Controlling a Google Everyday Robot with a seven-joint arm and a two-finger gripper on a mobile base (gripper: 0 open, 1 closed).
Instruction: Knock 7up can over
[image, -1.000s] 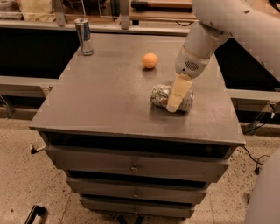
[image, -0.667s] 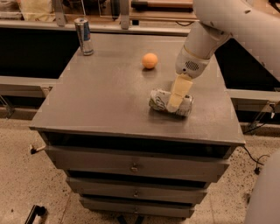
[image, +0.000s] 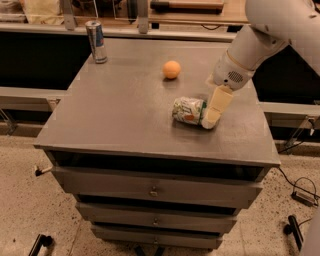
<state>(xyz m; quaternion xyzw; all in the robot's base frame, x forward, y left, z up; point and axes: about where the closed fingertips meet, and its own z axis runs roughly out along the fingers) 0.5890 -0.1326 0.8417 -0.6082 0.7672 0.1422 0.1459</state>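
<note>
Three objects sit on the counter (image: 125, 115): the 7up can (image: 188, 110), an orange ball (image: 171, 69) and a slim silver-blue can (image: 96, 41).

1. Claw position. The claw (image: 210, 120) is angled down from the white arm (image: 260, 40), with its tip at counter level near the right edge. It is wide open.

2. Task object. The 7up can lies on its side immediately to the left of the claw, with its near end touching or almost touching the claw tip. Its long axis runs roughly left to right, so its far end points away from the claw. It appears to rest on the counter under its own weight and does not look clamped.

3. Reason for this arrangement. A low, slanted claw placed beside the can suits a sideways push rather than a lift. No grip is needed to tip a can.

4. Other objects. The ball sits behind and to the left of the claw, apart from it. The slim can stands upright far to the left and behind, at the back corner, well clear.

5. Status. Judged from the can's position, the knock-over is complete. A can on its side may roll, so the claw should withdraw upward rather than across it
</note>
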